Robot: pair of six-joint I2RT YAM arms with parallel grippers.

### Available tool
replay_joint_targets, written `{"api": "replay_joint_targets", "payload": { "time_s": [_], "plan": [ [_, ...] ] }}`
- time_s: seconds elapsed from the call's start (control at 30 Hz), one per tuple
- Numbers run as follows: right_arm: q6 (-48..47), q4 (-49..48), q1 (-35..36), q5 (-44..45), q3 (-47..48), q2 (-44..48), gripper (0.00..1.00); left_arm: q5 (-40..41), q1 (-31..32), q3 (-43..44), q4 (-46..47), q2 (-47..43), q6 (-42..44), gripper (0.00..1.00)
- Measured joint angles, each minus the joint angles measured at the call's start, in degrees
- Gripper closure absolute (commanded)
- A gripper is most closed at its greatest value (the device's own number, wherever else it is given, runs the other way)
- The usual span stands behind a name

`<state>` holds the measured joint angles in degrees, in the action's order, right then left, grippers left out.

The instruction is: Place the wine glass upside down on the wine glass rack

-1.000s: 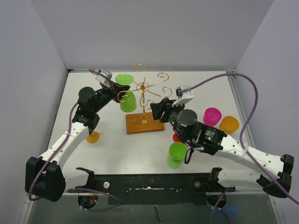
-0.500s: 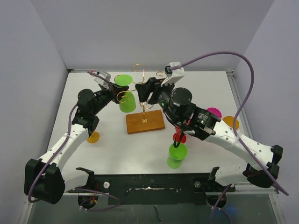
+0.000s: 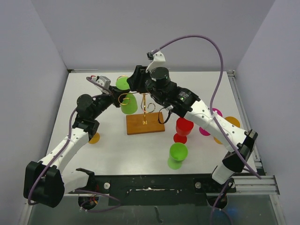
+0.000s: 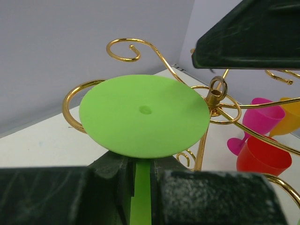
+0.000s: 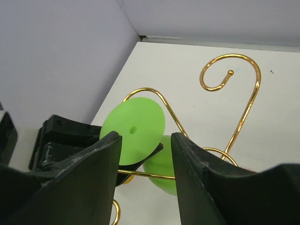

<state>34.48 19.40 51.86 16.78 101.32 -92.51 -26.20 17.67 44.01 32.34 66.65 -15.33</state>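
**Glass inverted at the rack's left scroll, left arm has it**

Table [image 3: 117, 150] carries the wine glass rack [image 3: 145, 123] mid-field, with spare glasses to its right: a red one [image 3: 184, 126] and a green one [image 3: 178, 152].

Right arm reaches over the top of the rack. Right end effector [image 5: 145, 140] has its jaws apart with nothing between them, and hangs just above and rack-side of the glass foot.

Left end effector [image 4: 139, 164] is clamped on the stem of the green wine glass [image 4: 144, 115]. The glass is upside down: foot up and roughly level, bowl hanging below, long axis near vertical.

Key relation: the glass sits at the rack's left side, and the foot overlaps a gold scroll arm [image 4: 77, 96] that curls around its far edge. I can't tell from these views whether the stem is already inside the curl or just beside it, or whether the foot rests on the wire.

Left arm is the nearer one and has the load. My read: what's left is a short slide of the stem toward the centre post, then a let-down so the wire takes the foot. The right end effector crowds that space, so contact is a risk.
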Motion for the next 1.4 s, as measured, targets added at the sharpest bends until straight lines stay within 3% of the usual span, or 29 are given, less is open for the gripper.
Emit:
{"api": "replay_joint_targets", "payload": {
  "time_s": [0.43, 0.63, 1.03, 1.4],
  "plan": [
    [2.19, 4.48, -4.33, -10.43, 4.81, -5.18, 0.59, 0.00, -0.13, -2.84, 6.73, -0.57, 2.27, 0.97],
    [2.45, 4.72, -4.90, -15.30, 6.38, -6.38, 0.72, -0.02, -0.13, -2.84, 7.39, -0.57, 2.71, 0.96],
    [10.14, -1.22, -6.12, -19.04, 1.99, -6.05, 1.00, 0.83, -0.26, -4.81, 7.17, -1.88, 2.49, 0.76],
    [15.15, -6.23, -6.51, -19.39, -1.64, -4.52, 1.00, 5.33, -0.24, -5.99, 0.98, -7.52, 2.93, 0.59]
  ]
}}
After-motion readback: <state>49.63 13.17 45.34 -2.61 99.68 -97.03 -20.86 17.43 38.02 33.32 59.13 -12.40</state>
